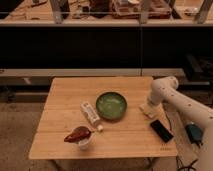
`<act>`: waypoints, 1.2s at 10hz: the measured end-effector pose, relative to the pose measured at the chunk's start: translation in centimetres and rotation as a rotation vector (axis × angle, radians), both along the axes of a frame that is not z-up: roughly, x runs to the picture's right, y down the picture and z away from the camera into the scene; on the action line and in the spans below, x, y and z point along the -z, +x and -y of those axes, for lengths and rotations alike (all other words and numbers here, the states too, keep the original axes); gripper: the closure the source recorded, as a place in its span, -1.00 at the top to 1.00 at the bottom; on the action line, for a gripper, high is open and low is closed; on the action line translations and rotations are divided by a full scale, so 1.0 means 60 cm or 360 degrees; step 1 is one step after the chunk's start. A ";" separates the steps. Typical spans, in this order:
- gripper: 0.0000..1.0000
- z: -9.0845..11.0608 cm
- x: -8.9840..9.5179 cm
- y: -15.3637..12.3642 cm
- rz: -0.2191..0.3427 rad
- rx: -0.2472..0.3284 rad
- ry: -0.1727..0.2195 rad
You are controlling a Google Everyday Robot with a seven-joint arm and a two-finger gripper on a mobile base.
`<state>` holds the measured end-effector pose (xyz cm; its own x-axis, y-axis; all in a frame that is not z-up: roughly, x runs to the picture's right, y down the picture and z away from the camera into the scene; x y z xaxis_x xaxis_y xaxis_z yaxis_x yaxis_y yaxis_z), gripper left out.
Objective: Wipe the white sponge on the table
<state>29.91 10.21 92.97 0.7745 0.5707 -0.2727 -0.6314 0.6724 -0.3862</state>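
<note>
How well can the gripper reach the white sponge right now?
Likely yes: the gripper is right at the white sponge on the table, nothing between them; the green bowl sits apart.

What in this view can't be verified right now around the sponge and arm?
- Camera view: the gripper, at the table's right side, right of the green bowl, covers part of the white sponge; sponge-table contact unclear.
- Camera view: the arm is cut off at its base by the right edge.
- Camera view: the carton has print too small to read.
</note>
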 end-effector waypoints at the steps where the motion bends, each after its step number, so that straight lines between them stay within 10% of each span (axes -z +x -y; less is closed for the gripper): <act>1: -1.00 0.035 -0.015 0.018 -0.0061 -0.0077 0.0017; 6: -1.00 0.118 -0.072 -0.025 -0.0147 -0.0220 -0.0003; 12: -1.00 0.070 -0.035 -0.160 0.0096 0.0025 -0.0037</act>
